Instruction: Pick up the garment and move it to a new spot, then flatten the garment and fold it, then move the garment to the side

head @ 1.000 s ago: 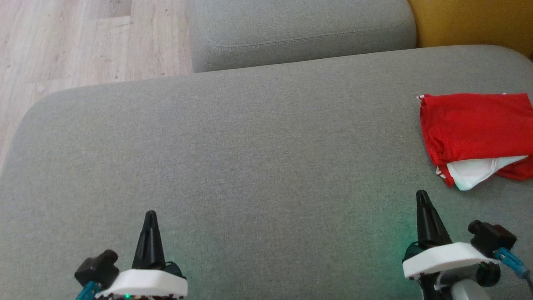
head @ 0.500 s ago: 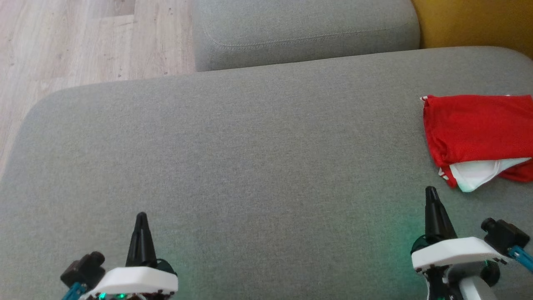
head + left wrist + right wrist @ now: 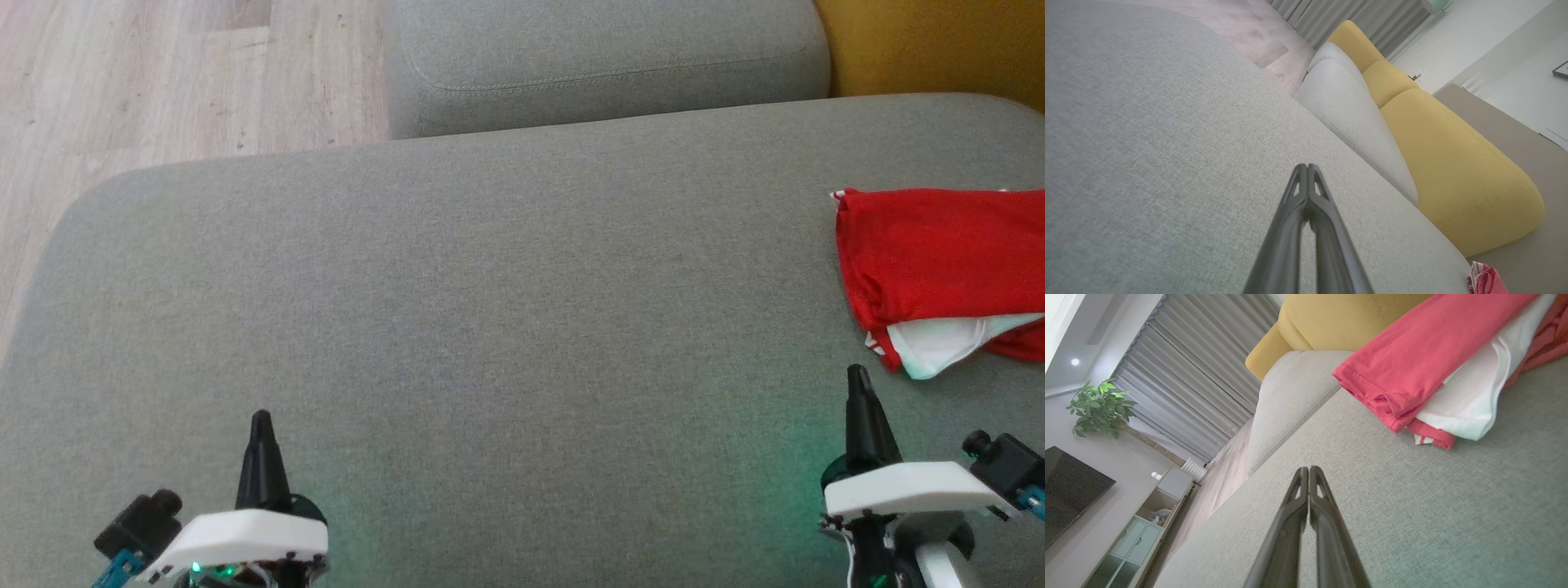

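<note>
Far left there's pale wood floor (image 3: pixel 163 82) past the rounded corner of the big grey seat cushion (image 3: pixel 490 286), which takes up most of the head view. Near left, the left gripper (image 3: pixel 261 418) sits over that cushion with its two dark fingers pressed together into one point and nothing between them. Its own wrist camera shows the same thing, tips touching and bare grey fabric beyond. On the far side, a bit right of centre, a second grey cushion (image 3: pixel 604 57) butts up against the big one. A yellow cushion (image 3: pixel 931 41) is right beside that in the far right corner. The garment (image 3: pixel 939 245) is over on the right side of the seat cushion. It's red and folded into a rough rectangle, with a white layer poking out from under its near edge, and its right part is cut off by the picture's edge. Near right, the right gripper (image 3: pixel 857 374) is pinched closed too and empty, its tip close to the garment's near left corner but not touching it. From that wrist camera the folded red edge and the white bit lie just past the fingertips, and way off behind are grey curtains (image 3: pixel 1200 388) and a leafy plant (image 3: pixel 1100 406).
</note>
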Controlling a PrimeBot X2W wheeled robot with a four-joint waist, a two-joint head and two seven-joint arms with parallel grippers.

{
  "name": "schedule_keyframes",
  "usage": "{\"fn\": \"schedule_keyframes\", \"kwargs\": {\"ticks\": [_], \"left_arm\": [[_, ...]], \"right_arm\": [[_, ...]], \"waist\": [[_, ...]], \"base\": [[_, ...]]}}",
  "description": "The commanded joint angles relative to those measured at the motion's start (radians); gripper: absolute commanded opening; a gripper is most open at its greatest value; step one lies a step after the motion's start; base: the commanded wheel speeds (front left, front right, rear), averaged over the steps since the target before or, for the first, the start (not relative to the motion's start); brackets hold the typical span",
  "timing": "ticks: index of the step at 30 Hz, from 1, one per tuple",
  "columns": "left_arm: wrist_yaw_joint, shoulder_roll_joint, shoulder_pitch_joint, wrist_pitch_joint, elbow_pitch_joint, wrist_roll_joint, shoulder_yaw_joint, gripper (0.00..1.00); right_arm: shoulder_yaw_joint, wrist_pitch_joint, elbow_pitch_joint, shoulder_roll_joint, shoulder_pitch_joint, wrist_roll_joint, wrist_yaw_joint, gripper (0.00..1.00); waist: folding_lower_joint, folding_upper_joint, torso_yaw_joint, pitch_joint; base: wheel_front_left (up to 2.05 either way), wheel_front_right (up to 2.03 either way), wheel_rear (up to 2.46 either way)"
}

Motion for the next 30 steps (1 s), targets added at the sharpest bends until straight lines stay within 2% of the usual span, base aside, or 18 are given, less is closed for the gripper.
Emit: {"fn": "schedule_keyframes", "kwargs": {"ticks": [1,30], "left_arm": [[-0.004,0.003,-0.048,0.006,-0.037,-0.021,0.022,0.0],[-0.029,0.004,-0.066,0.094,-0.05,-0.305,0.096,0.0]], "right_arm": [[-0.001,0.005,-0.039,-0.014,-0.05,0.027,0.0,0.0],[-0.042,0.089,-0.066,-0.017,-0.06,0.349,-0.001,0.0]], "waist": [[0.0,0.0,0.001,0.0],[-0.0001,0.0,0.021,0.001]], "base": [[0.0,0.0,0.0],[0.0,0.0,0.0]]}}
